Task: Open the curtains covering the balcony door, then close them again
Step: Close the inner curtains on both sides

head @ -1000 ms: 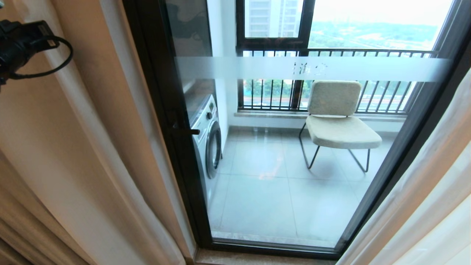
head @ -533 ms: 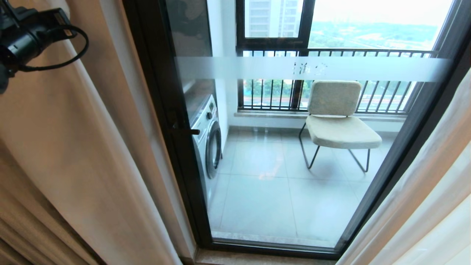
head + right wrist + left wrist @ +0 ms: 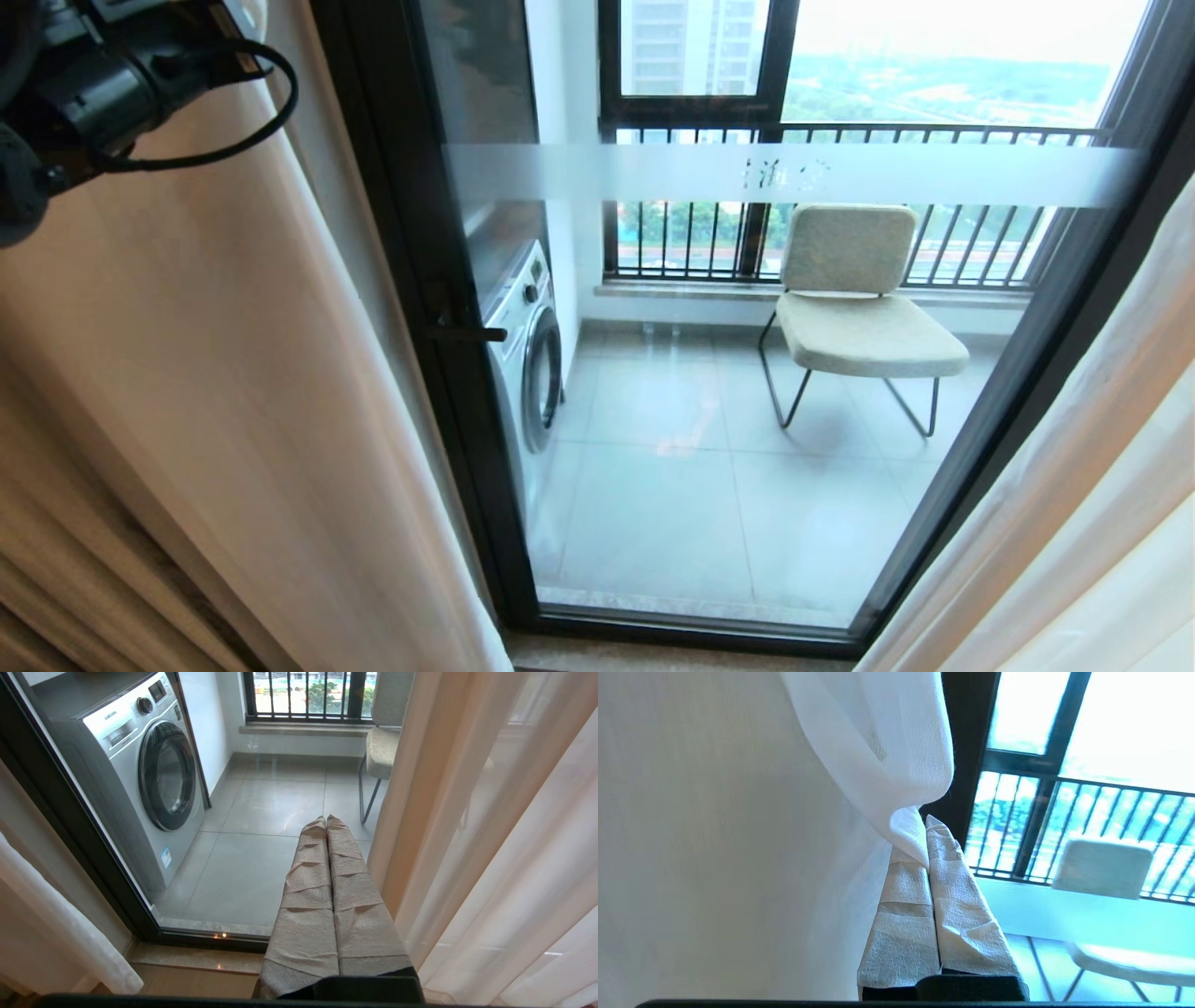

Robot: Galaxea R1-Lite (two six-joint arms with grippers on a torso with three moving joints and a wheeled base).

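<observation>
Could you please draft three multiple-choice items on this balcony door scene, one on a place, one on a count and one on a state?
1. Where does the washing machine stand on the balcony?
A. On the left, just behind the door frame
B. On the right, beside the chair
C. In the middle, under the railing

2. How many chairs show through the balcony door?
A. None
B. One
C. Three

3. How does the left pincer stand against the sheer white curtain?
A. Wide open, well clear of it
B. Shut, its tips pinching a fold of it
C. Shut on the door handle

Answers:
1 A, the head view shows the machine at the glass's left edge.
2 B, a single beige chair stands by the railing.
3 B, the left wrist view shows cloth gathered between the closed tips.
</observation>
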